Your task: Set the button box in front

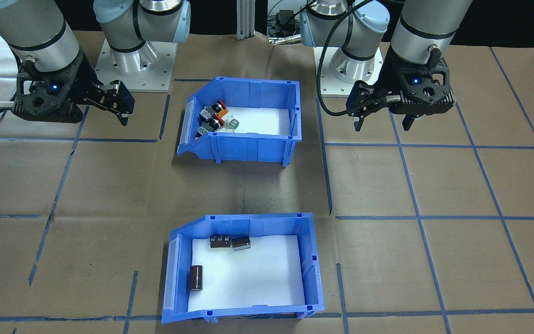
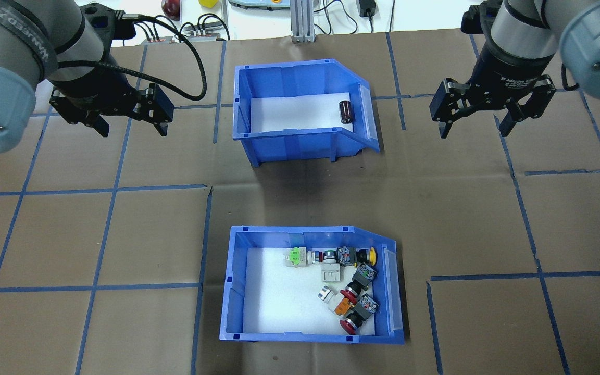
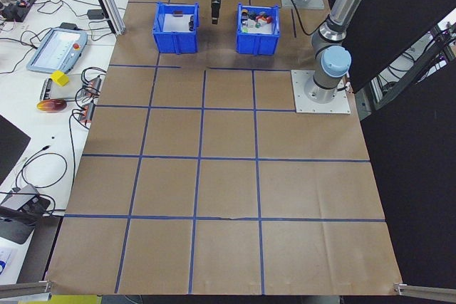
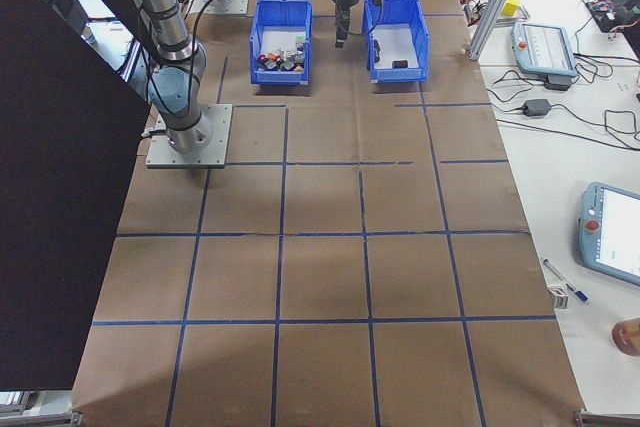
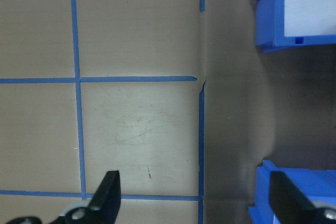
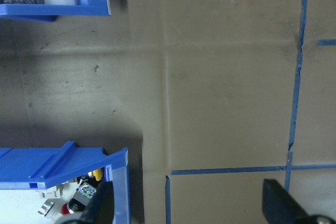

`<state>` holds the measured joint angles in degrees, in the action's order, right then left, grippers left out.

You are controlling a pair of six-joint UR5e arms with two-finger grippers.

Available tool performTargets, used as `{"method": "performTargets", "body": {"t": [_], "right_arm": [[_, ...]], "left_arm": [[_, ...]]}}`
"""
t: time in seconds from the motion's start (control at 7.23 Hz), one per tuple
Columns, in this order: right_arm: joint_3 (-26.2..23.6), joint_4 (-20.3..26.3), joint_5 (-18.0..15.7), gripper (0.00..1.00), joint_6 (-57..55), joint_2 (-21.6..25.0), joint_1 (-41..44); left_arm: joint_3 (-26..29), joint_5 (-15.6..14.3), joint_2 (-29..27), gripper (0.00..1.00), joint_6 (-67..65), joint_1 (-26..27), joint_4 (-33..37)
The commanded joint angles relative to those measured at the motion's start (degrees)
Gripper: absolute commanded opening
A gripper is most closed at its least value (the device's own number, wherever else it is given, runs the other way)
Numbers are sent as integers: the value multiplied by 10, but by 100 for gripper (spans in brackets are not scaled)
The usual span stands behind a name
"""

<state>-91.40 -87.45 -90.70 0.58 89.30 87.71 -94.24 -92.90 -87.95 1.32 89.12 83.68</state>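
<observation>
Currently, this is what I read off my feeds.

Button box: I see the button box [image 2: 310, 284] on the near side of the surface [image 2: 97, 234], closer to the robot's base, with its sloped cut-away end toward the robot's right; it sits well apart from both pincers.

Button box contents: a white foam liner [image 2: 279, 297] covers the floor, and the push-buttons [image 2: 349, 289] crowd the cut-away end, with a green one along the far wall, a yellow cap beside the corner, and red and orange caps nearer the front wall. The liner's other half is bare.

Second bin: the other blue bin [image 2: 300, 107] stands farther out from the robot, in line with the button box and apart from it, with its sloped end facing the same way.

Second bin contents: in the front-facing view I count three dark cylinders [image 1: 223, 241] on its white foam, two just beside each other near one wall and one lying alone near the cut-away end.

Left pincer: my left pincer [image 2: 129, 122] hangs above the brown paper beside the second bin, fingers spread apart and holding nothing.

Right pincer: my right pincer [image 2: 473, 125] hangs on the opposite side of that bin, fingers likewise spread wide and empty.

Surface: brown paper marked into squares with blue tape lines [image 2: 112, 187].
</observation>
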Motion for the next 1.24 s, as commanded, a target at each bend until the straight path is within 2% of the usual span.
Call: {"method": "performTargets", "body": {"t": [0.0,0.83,0.97,1.11], "right_arm": [[0,0,0,100,0,0,0],[-1,4,-1,100,3,4,0],[0,4,-14,100,7,5,0],[3,4,-55,100,11,4,1]], "left_arm": [[-3,0,1,99,0,0,0],[-8,-5,11,100,-5,-1,11],[-10,-2,11,100,-5,-1,4],[-14,-2,5,100,-2,-2,1]]}}
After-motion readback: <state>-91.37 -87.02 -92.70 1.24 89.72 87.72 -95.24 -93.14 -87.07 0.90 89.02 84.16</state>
